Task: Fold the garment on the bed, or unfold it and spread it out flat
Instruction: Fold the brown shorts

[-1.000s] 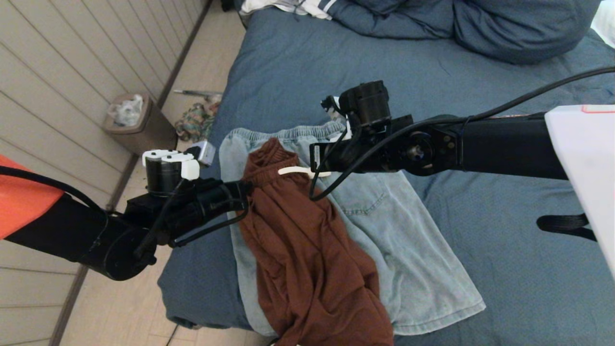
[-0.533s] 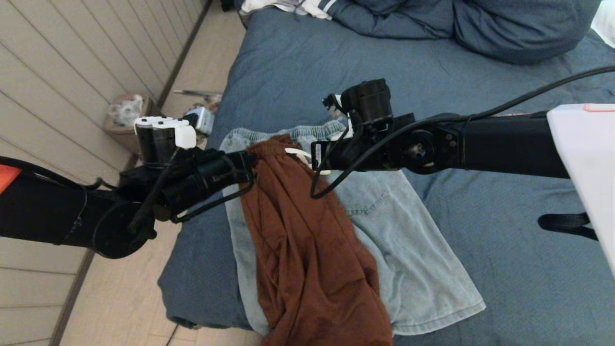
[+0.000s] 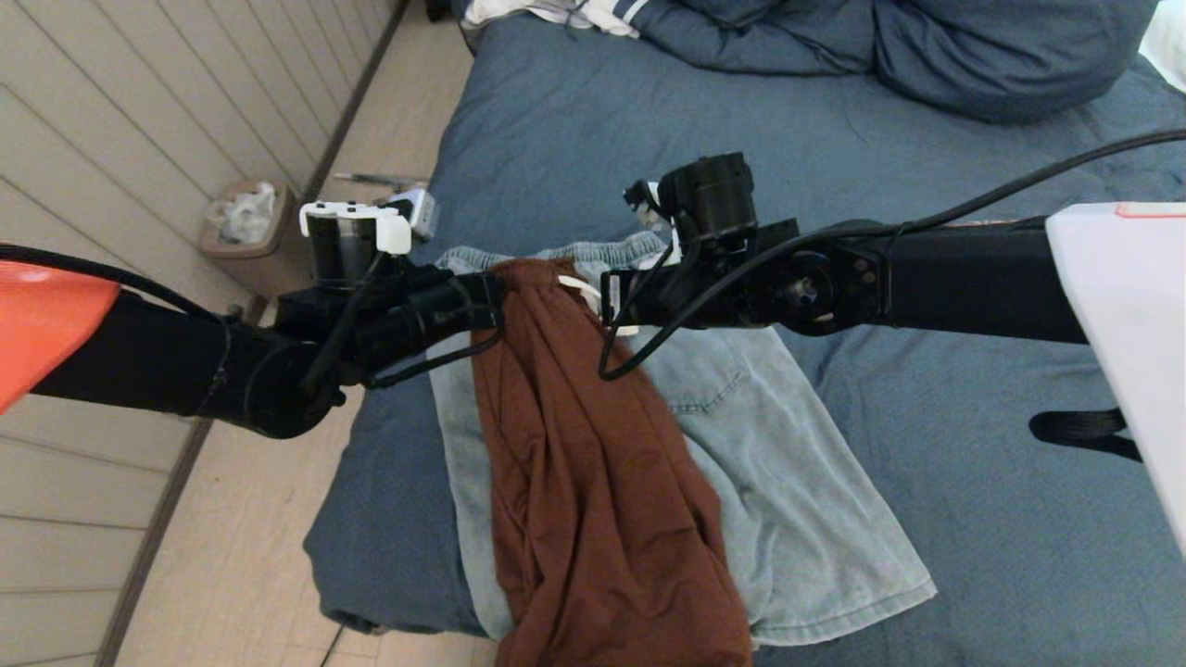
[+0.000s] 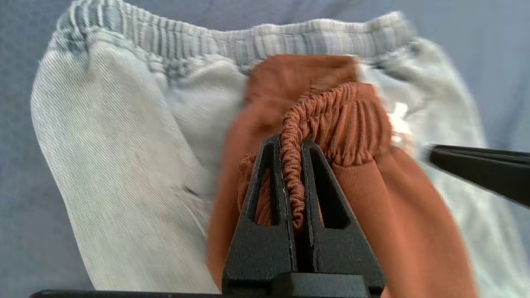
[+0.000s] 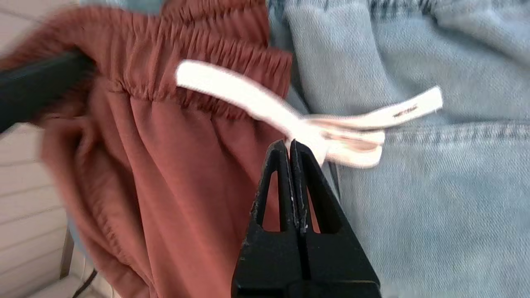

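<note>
Rust-brown shorts [image 3: 593, 482] hang by their elastic waistband [image 4: 339, 120] over light-blue denim shorts [image 3: 797, 482] that lie flat on the slate-blue bed [image 3: 927, 417]. My left gripper [image 3: 496, 301] [image 4: 288, 140] is shut on the left end of the brown waistband, with the gathered elastic pinched between its black fingers. My right gripper [image 3: 602, 306] [image 5: 288, 142] is shut on the white drawstring [image 5: 248, 93] at the knot, just right of the waistband. The brown legs trail down past the bed's near edge.
A rumpled blue duvet [image 3: 927, 56] lies at the head of the bed. A brown trash bin [image 3: 255, 236] stands on the floor by the panelled wall on the left. A black strap [image 3: 1079, 431] lies on the bed at the right.
My left arm has moved up and farther over the bed, carrying the brown waistband with it, so the shorts hang straighter. The right arm has barely moved.
</note>
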{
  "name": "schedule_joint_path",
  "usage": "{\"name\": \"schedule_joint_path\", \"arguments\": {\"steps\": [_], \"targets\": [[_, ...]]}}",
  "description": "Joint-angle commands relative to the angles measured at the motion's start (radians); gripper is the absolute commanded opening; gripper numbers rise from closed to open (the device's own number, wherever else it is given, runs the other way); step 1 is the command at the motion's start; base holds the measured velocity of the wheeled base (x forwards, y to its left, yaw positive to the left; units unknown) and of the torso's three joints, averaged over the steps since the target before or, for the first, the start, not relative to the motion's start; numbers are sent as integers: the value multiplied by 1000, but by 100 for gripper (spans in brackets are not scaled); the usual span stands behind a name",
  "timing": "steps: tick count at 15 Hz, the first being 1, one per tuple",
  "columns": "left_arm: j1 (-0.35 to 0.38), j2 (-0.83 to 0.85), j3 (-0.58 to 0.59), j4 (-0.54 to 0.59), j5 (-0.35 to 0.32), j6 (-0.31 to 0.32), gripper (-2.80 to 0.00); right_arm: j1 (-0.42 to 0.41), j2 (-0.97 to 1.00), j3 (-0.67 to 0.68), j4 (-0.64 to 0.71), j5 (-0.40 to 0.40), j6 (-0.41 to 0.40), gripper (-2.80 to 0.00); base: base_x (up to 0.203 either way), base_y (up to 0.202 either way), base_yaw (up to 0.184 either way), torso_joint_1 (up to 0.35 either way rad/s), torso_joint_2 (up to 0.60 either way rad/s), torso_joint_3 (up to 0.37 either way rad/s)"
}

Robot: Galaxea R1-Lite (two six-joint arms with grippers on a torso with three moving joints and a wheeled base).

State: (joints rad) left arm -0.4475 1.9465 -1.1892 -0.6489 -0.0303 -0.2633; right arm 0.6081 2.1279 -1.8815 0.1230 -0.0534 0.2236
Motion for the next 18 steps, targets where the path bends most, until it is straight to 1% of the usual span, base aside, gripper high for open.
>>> {"name": "schedule_joint_path", "arguments": {"steps": [1, 2, 3, 4, 5, 9, 12, 15, 16, 17, 18], "targets": [[14, 37, -14, 12, -26, 3, -280, 1, 9, 0, -5, 0, -4, -280, 0, 0, 0, 0, 0, 0], [16, 28, -12, 33, -47, 3, -280, 1, 10, -1, -5, 1, -4, -280, 0, 0, 0, 0, 0, 0], [16, 25, -15, 40, -45, 7, -280, 1, 10, 1, -5, 0, -4, -280, 0, 0, 0, 0, 0, 0], [16, 22, -18, 41, -42, 16, -88, 1, 9, -2, -6, 1, -3, -280, 0, 0, 0, 0, 0, 0], [16, 22, -18, 41, -42, 16, 0, 1, 9, -2, -6, 1, -3, -280, 0, 0, 0, 0, 0, 0], [18, -17, -24, 44, -37, 12, 0, 1, 5, 4, -8, 0, -4, -280, 0, 0, 0, 0, 0, 0], [44, -119, -16, 90, -36, 11, 0, 1, -2, 5, -8, 0, -4, -280, 0, 0, 0, 0, 0, 0], [98, -176, 68, 90, -44, 5, 0, -1, -6, 8, -8, 1, -3, -280, 0, 0, 0, 0, 0, 0], [114, -186, 130, 81, -46, -3, -181, -1, -6, 10, -7, 1, -1, -280, 0, 0, 0, 0, 0, 0], [124, -204, 206, 67, -49, -9, -280, -1, -9, 21, -7, 1, -4, -280, 0, 0, 0, 0, 0, 0], [129, -225, 267, 50, -52, -14, -280, 0, -10, 29, -6, 1, -6, -280, 0, 0, 0, 0, 0, 0]]}}
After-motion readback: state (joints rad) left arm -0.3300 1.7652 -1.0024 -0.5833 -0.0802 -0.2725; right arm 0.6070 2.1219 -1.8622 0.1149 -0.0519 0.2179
